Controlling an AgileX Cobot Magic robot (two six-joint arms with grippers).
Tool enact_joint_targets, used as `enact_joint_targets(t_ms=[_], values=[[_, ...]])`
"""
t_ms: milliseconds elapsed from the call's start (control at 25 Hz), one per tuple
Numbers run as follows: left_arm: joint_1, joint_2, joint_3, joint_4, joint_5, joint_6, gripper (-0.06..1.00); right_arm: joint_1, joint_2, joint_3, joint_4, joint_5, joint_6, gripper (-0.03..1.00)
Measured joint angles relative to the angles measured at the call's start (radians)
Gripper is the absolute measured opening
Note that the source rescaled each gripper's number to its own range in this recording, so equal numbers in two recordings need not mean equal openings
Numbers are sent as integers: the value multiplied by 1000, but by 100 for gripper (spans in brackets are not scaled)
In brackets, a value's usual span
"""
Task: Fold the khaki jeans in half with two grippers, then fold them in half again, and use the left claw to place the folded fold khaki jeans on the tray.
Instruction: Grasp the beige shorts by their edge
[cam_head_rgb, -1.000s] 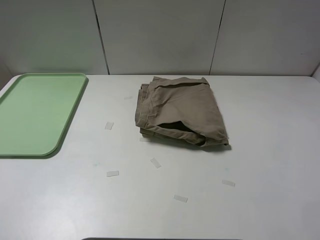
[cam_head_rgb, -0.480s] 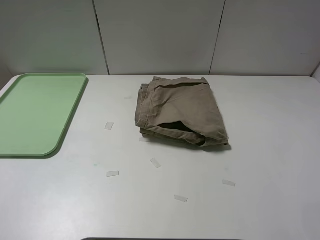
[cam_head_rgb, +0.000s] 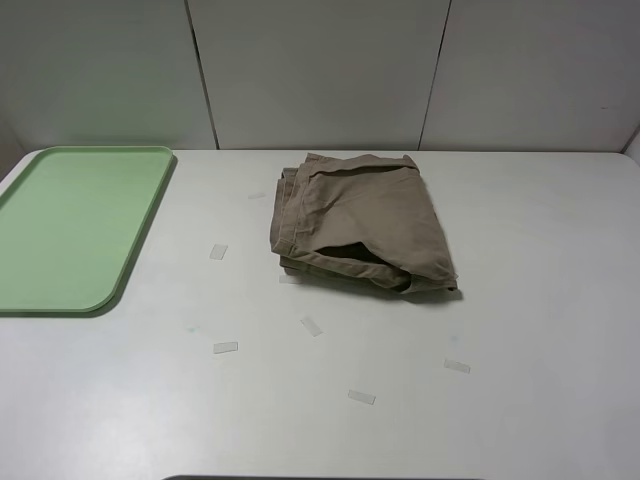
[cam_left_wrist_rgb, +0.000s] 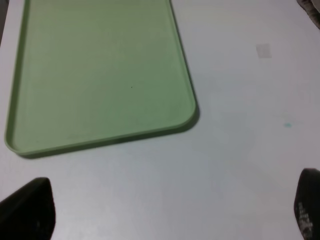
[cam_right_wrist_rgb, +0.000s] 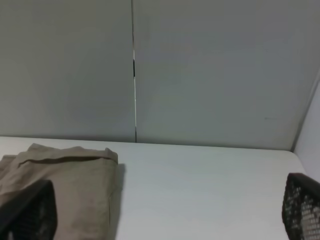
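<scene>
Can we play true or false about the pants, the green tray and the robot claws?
1. The khaki jeans lie folded up on the white table. True.
2. The jeans are on the green tray. False: they lie on the table, apart from the tray, to its right in the high view.
3. The left claw is holding the jeans. False: it is open and holds nothing, with the tray's corner in front of it.
4. Small pieces of tape lie on the table. True.
5. The right claw is shut. False: its jaws stand wide open and hold nothing.
</scene>
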Motion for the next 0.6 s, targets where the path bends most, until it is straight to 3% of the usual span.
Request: enact_joint_targets(t_ms=[440,600], values=[[0,0,0,0,0,0,99,0,-157,142,-18,137,8,100],[0,0,0,0,0,0,99,10,-157,174,-10,140,21,100]])
